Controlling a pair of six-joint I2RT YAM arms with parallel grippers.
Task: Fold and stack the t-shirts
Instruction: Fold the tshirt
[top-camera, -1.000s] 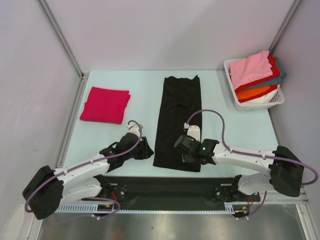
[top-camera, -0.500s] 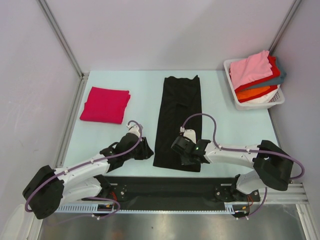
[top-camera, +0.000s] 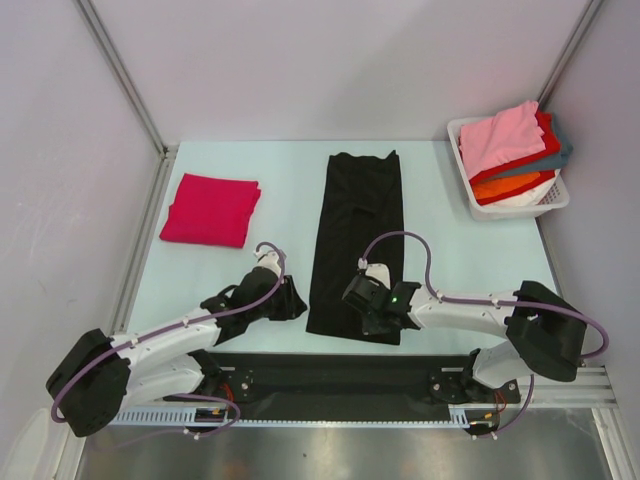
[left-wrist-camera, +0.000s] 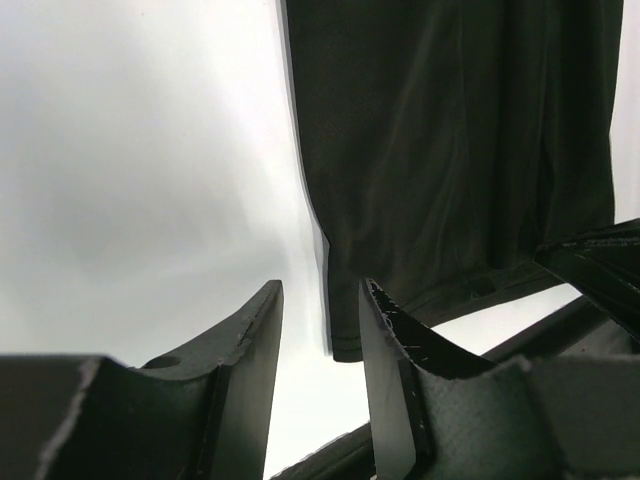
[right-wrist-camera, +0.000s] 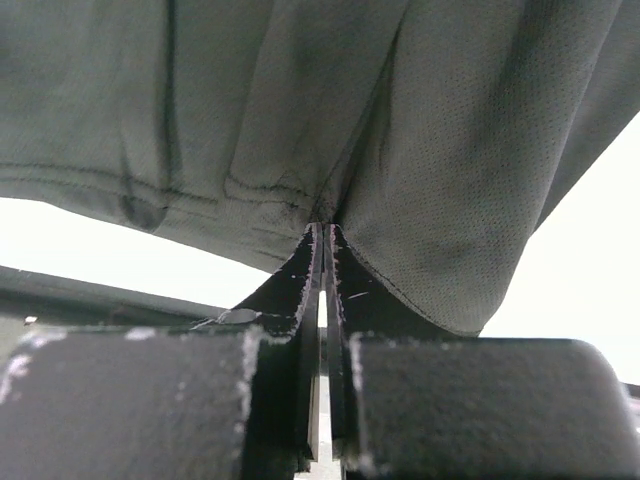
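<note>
The pale table fills the view, and the black t-shirt lies folded into a long narrow strip down its middle, hem toward the near edge. A folded magenta-red t-shirt sits by the left edge. At the far right corner, the white basket holds a pile, pink t-shirt on top. The right gripper pinches the black hem, jaws closed on cloth. The left gripper is at the shirt's near left corner, jaws narrowly apart, gripping nothing.
</note>
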